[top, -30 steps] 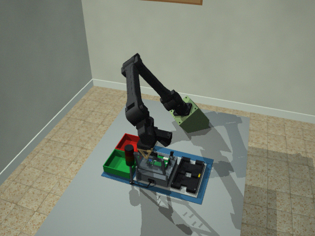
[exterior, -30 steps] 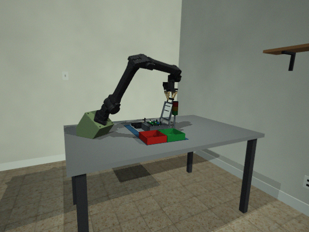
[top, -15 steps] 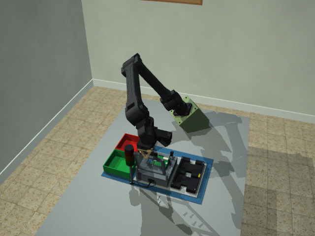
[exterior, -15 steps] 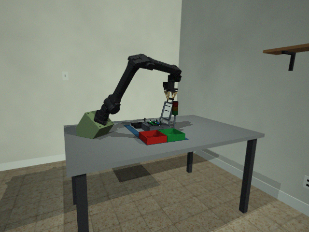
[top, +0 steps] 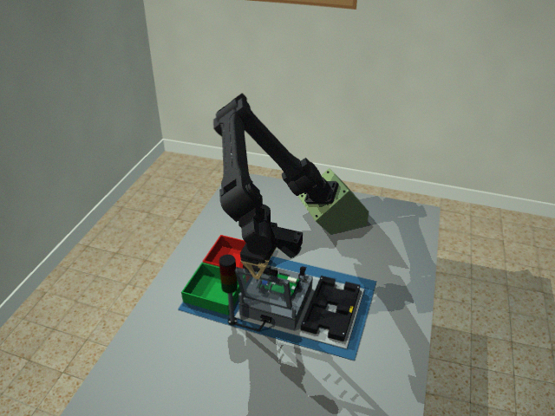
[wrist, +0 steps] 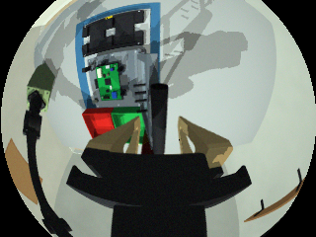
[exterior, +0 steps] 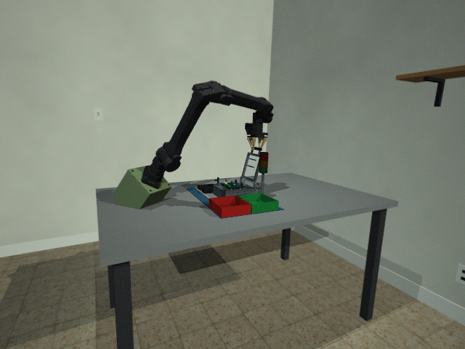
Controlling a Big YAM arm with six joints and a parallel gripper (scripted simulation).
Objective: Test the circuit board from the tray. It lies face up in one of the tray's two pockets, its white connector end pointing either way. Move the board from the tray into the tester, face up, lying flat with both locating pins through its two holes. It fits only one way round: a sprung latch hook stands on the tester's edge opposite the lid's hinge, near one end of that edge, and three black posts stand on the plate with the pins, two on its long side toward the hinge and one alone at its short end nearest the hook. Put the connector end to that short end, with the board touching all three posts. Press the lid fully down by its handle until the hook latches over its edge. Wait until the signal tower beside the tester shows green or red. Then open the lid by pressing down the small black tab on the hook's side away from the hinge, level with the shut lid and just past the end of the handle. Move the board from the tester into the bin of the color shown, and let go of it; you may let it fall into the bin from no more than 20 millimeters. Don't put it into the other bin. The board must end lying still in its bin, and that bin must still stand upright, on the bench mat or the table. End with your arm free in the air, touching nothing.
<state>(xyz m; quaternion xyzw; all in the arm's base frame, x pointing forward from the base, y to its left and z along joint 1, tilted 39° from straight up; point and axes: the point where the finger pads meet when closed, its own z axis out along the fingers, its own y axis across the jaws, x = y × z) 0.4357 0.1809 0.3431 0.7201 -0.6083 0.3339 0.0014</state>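
Note:
The green circuit board [top: 278, 284] lies in the grey tester [top: 273, 299], white connector end toward the tray; it also shows in the exterior view [exterior: 230, 184] and the wrist view [wrist: 109, 82]. The tester's clear lid [exterior: 251, 166] stands raised, leaning slightly away from the board. My gripper [top: 258, 274] is half open, its tan fingers on either side of the lid's top edge with the black handle [wrist: 158, 118], as the side view [exterior: 257, 147] shows. I cannot tell whether the fingers touch it. The signal tower [top: 227, 274] stands beside the tester with no bright light.
The black tray [top: 332, 308] lies right of the tester, both pockets empty. The red bin [top: 225, 249] and green bin [top: 204, 289] stand left of the tester on the blue mat. The latch hook [top: 303, 271] stands at the tester's far edge. My green base block [top: 336, 202] is behind.

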